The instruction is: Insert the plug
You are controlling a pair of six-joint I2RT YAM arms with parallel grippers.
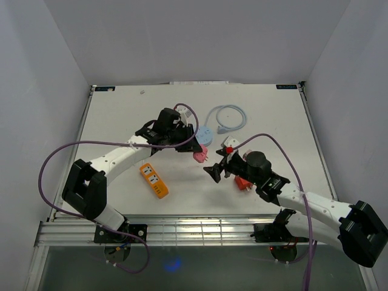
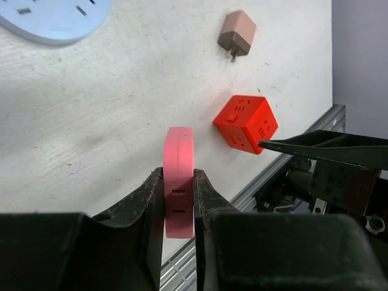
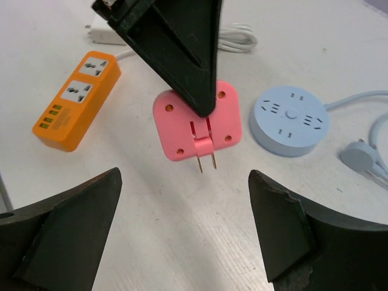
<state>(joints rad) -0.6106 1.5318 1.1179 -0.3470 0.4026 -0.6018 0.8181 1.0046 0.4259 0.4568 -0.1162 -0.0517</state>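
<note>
- Pink plug (image 2: 179, 145) is clamped edgewise by left gripper (image 2: 179, 180).
- Right gripper (image 3: 185, 182) is spread wide, empty, near the plug.
- Blue socket (image 3: 290, 120) and orange strip (image 3: 76, 100) are seen flanking the plug.

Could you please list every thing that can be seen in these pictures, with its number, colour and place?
adapter: 1, pink, between the left gripper's fingers, prongs showing
round socket: 1, light blue, on the table beside the adapter, with a cord of the same colour
power strip: 1, orange, on the table, near-left part
cube socket: 1, red, on the table by the right gripper
charger: 1, light brown, on the table, apart from the cube socket
plug and cable: 1, white, beyond the power strip, partly hidden
table: 1, white
left gripper: 1, black, shut on the adapter
right gripper: 1, black, open, empty
</note>
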